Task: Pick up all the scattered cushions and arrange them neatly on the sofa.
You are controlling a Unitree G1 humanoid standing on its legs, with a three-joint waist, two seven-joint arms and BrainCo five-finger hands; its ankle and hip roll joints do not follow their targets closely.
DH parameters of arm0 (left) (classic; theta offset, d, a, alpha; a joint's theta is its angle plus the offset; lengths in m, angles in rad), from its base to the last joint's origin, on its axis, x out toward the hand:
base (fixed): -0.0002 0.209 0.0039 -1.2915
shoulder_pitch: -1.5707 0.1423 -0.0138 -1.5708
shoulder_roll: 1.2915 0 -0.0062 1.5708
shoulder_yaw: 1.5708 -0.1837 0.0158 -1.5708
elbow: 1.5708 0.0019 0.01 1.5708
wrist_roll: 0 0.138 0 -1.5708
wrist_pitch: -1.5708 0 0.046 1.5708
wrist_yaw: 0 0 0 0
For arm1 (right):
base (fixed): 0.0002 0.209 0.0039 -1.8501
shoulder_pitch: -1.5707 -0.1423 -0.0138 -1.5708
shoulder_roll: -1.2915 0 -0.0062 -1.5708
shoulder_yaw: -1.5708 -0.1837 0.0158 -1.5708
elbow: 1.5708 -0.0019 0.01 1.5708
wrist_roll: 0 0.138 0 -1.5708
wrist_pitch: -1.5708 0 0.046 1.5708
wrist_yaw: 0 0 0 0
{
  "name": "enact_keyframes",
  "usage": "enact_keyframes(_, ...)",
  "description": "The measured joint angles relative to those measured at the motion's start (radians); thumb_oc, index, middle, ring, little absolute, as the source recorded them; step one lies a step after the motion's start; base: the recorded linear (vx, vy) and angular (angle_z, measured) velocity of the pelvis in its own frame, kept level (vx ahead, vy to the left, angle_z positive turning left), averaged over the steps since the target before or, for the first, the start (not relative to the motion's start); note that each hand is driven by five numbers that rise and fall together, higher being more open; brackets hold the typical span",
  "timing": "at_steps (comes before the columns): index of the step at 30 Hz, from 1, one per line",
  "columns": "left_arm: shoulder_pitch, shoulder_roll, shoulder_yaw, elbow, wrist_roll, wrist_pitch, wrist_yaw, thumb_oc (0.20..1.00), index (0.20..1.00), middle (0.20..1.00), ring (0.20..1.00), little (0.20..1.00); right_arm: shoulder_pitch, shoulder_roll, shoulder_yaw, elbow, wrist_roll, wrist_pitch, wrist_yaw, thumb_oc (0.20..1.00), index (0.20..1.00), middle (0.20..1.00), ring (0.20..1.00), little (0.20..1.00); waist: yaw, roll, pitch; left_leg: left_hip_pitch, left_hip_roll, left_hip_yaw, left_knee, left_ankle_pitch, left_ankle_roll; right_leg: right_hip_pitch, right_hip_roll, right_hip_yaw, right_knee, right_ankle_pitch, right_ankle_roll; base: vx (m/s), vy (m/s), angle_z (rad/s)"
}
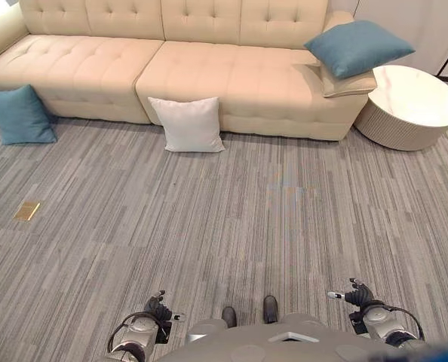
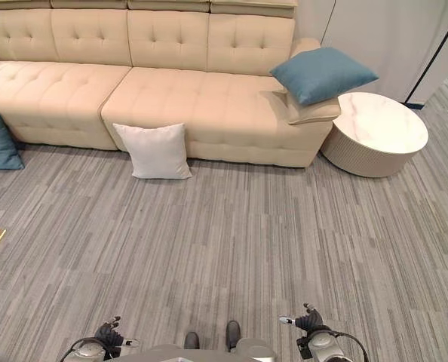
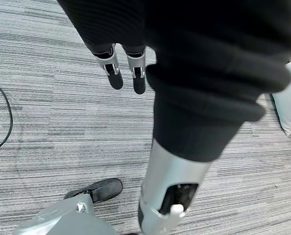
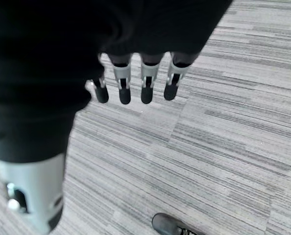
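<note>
Your sofa (image 1: 231, 75): white cushion (image 1: 188, 124) and blue cushion (image 1: 19, 115) propped vs its front on carpet, 2nd blue cushion (image 1: 357, 47) on its rt end, your left hand (image 3: 126, 68) and right hand (image 4: 135, 83) well back, fingers straight, holding nothing.

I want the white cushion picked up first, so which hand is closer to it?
Left. The white cushion leans against the sofa, ahead on the left hand's side; the right hand hangs farther across. Both are open, holding nothing.

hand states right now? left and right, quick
Left hand: open, fingers straight, holding nothing.
Right hand: open, fingers straight, holding nothing.
</note>
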Motion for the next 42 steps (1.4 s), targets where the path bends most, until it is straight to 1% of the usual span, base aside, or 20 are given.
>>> enact_keyframes(12,-0.001,-0.016,-0.035,0.0,0.02,0.004,-0.001,1.0,1.0,1.0,1.0,1.0,0.016,0.0,-0.001,0.028,0.0,0.007,0.0,1.0,1.0,1.0,1.0,1.0,-0.014,0.007,-0.011,-0.007,0.008,0.006,0.002,0.001,-0.005,-0.004,0.007,0.002,0.0,0.0,-0.001,-0.02,-0.052,-0.01)
enact_keyframes(13,-0.001,-0.017,-0.035,0.0,0.021,0.004,-0.001,1.0,1.0,1.0,1.0,1.0,0.021,0.0,-0.001,0.028,0.0,0.007,0.0,1.0,1.0,1.0,1.0,1.0,-0.016,0.008,-0.009,-0.012,0.012,0.004,0.007,-0.001,-0.01,-0.006,0.011,0.002,0.0,-0.001,-0.003,-0.12,-0.109,0.05)
enact_keyframes(14,-0.013,-0.016,-0.035,0.0,0.02,0.004,-0.001,1.0,1.0,1.0,1.0,1.0,0.024,0.0,-0.001,0.03,0.001,0.007,0.0,1.0,1.0,1.0,1.0,1.0,-0.016,-0.001,0.0,-0.042,0.012,-0.003,0.06,-0.019,-0.037,-0.018,0.01,0.002,0.0,-0.008,-0.013,-0.1,-0.074,0.08)
enact_keyframes(17,-0.044,-0.02,-0.044,0.001,0.019,0.005,0.001,1.0,1.0,1.0,1.0,1.0,-0.011,0.002,-0.001,0.049,0.002,0.007,-0.003,1.0,1.0,1.0,1.0,1.0,-0.008,-0.036,0.06,-0.116,-0.006,-0.018,0.209,-0.025,-0.071,-0.028,-0.012,0.03,0.007,0.0,-0.041,-0.05,-0.009,-0.17)
enact_keyframes(18,-0.051,-0.022,-0.044,0.002,0.019,0.006,0.003,1.0,1.0,1.0,1.0,1.0,-0.027,-0.003,-0.001,0.049,0.002,0.006,-0.005,1.0,1.0,1.0,1.0,1.0,-0.012,-0.04,0.067,-0.131,-0.017,-0.046,0.238,-0.027,-0.072,-0.027,-0.015,0.044,0.007,0.006,-0.05,-0.02,0.022,-0.34)
enact_keyframes(19,-0.073,-0.024,-0.057,0.002,0.018,0.005,0.001,1.0,1.0,1.0,1.0,1.0,-0.035,-0.004,0.0,0.055,0.002,0.007,-0.006,1.0,1.0,1.0,1.0,1.0,-0.012,-0.043,0.075,-0.16,-0.044,-0.127,0.268,-0.041,-0.074,-0.023,-0.029,0.063,0.006,0.016,-0.06,0.01,0.06,-0.36)
enact_keyframes(21,-0.094,-0.032,-0.065,0.002,0.018,0.004,-0.001,1.0,1.0,1.0,1.0,1.0,-0.048,-0.005,-0.001,0.062,0.002,0.008,-0.009,1.0,1.0,1.0,1.0,1.0,-0.014,-0.048,0.082,-0.165,-0.057,-0.213,0.206,-0.038,-0.07,-0.029,-0.037,0.088,0.006,0.02,-0.057,0.03,0.09,-0.44)
enact_keyframes(23,-0.106,-0.034,-0.068,0.002,0.018,0.003,-0.001,1.0,1.0,1.0,1.0,1.0,-0.042,-0.008,0.0,0.063,0.001,0.009,-0.009,1.0,1.0,1.0,1.0,1.0,-0.023,-0.021,0.074,-0.146,-0.033,-0.22,0.139,-0.025,-0.063,-0.038,-0.018,0.121,0.001,0.023,-0.041,0.1,0.151,-0.57)
enact_keyframes(24,-0.101,-0.039,-0.071,0.009,0.019,0.004,-0.001,1.0,1.0,1.0,1.0,1.0,-0.042,-0.01,-0.003,0.064,0.001,0.009,-0.009,1.0,1.0,1.0,1.0,1.0,-0.026,-0.003,0.071,-0.118,-0.009,-0.204,0.1,-0.019,-0.049,-0.035,-0.002,0.135,0.001,0.022,-0.035,0.06,0.22,-0.98)
enact_keyframes(25,-0.095,-0.044,-0.074,0.021,0.02,0.005,-0.001,1.0,1.0,1.0,1.0,1.0,-0.042,-0.002,-0.008,0.066,0.001,0.015,-0.009,1.0,1.0,1.0,1.0,1.0,-0.026,0.003,0.063,-0.062,-0.002,-0.153,0.02,0.025,-0.021,-0.037,0.0,0.164,0.007,0.019,-0.015,0.03,0.239,-1.03)
enact_keyframes(27,-0.101,-0.052,-0.085,0.022,0.037,0.006,-0.001,1.0,1.0,1.0,1.0,1.0,-0.01,0.014,0.0,0.064,0.0,0.018,-0.006,1.0,1.0,1.0,1.0,1.0,-0.054,0.002,0.06,-0.04,-0.031,-0.099,-0.004,0.04,0.02,-0.059,-0.028,0.194,0.038,0.026,0.025,-0.04,0.303,-0.98)
enact_keyframes(28,-0.112,-0.049,-0.099,0.013,0.038,0.007,-0.001,1.0,1.0,1.0,1.0,1.0,-0.009,0.031,0.01,0.064,0.0,0.021,-0.005,1.0,1.0,1.0,1.0,1.0,-0.052,0.0,0.061,-0.04,-0.042,-0.057,-0.003,0.039,0.025,-0.095,-0.02,0.209,0.072,0.043,0.049,-0.05,0.233,-1.41)
enact_keyframes(29,-0.106,-0.036,-0.117,0.01,0.039,0.006,-0.003,1.0,1.0,1.0,1.0,1.0,-0.03,0.051,0.022,0.061,-0.003,0.024,0.002,1.0,1.0,1.0,1.0,1.0,-0.035,0.002,0.062,-0.044,-0.023,-0.006,-0.004,0.039,0.033,-0.142,-0.009,0.221,0.111,0.061,0.106,-0.02,0.116,-1.6)
enact_keyframes(30,-0.106,-0.031,-0.114,0.012,0.039,0.007,-0.004,1.0,1.0,1.0,1.0,1.0,-0.047,0.061,0.022,0.061,-0.003,0.025,0.001,1.0,1.0,1.0,1.0,1.0,-0.043,0.002,0.064,-0.043,-0.029,0.016,-0.004,0.027,0.051,-0.157,-0.015,0.2,0.138,0.029,0.129,-0.02,0.085,-1.42)
enact_keyframes(31,-0.122,-0.03,-0.113,0.008,0.039,0.005,-0.004,1.0,1.0,1.0,1.0,1.0,-0.037,0.062,0.023,0.067,-0.004,0.033,0.001,1.0,1.0,1.0,1.0,1.0,-0.051,-0.004,0.064,-0.039,-0.05,0.037,-0.003,0.022,0.067,-0.17,-0.039,0.158,0.178,-0.014,0.122,-0.04,0.054,-0.74)
enact_keyframes(32,-0.123,-0.025,-0.114,-0.003,0.039,-0.001,-0.003,1.0,1.0,1.0,1.0,1.0,-0.033,0.061,0.024,0.067,-0.004,0.038,0.001,1.0,1.0,1.0,1.0,1.0,-0.048,-0.005,0.066,-0.04,-0.057,0.055,-0.003,0.021,0.07,-0.196,-0.05,0.147,0.209,-0.025,0.124,-0.03,0.009,-0.75)
enact_keyframes(33,-0.121,-0.019,-0.113,-0.001,0.039,-0.002,-0.003,1.0,1.0,1.0,1.0,1.0,-0.036,0.061,0.025,0.062,-0.018,0.039,0.001,1.0,1.0,1.0,1.0,1.0,-0.035,-0.004,0.071,-0.041,-0.054,0.1,-0.003,0.022,0.071,-0.232,-0.071,0.08,0.263,-0.035,0.129,-0.01,-0.024,-0.78)
enact_keyframes(36,-0.097,-0.006,-0.093,0.019,0.039,0.002,-0.004,1.0,1.0,1.0,1.0,1.0,-0.042,0.061,0.029,0.054,-0.039,0.038,0.001,1.0,1.0,1.0,1.0,1.0,-0.027,-0.02,0.073,-0.04,-0.048,0.121,-0.004,0.013,0.055,-0.218,-0.142,-0.065,0.272,-0.039,0.124,0.03,-0.072,-0.39)
enact_keyframes(39,-0.075,-0.002,-0.076,0.04,0.04,0.007,-0.004,1.0,1.0,1.0,1.0,1.0,-0.033,0.057,0.009,0.052,-0.039,0.035,0.0,1.0,1.0,1.0,1.0,1.0,-0.019,-0.023,0.077,-0.024,-0.013,0.107,-0.004,0.006,0.023,-0.164,-0.108,-0.084,0.207,-0.04,0.107,0.12,-0.167,0.01)
enact_keyframes(42,-0.06,-0.004,-0.074,0.039,0.04,0.007,-0.004,1.0,1.0,1.0,1.0,1.0,-0.007,0.057,-0.001,0.063,-0.036,0.035,0.0,1.0,1.0,1.0,1.0,1.0,-0.015,-0.021,0.056,-0.033,0.033,0.077,0.043,-0.017,-0.021,-0.124,-0.054,-0.078,0.185,-0.065,0.045,0.08,-0.179,0.24)
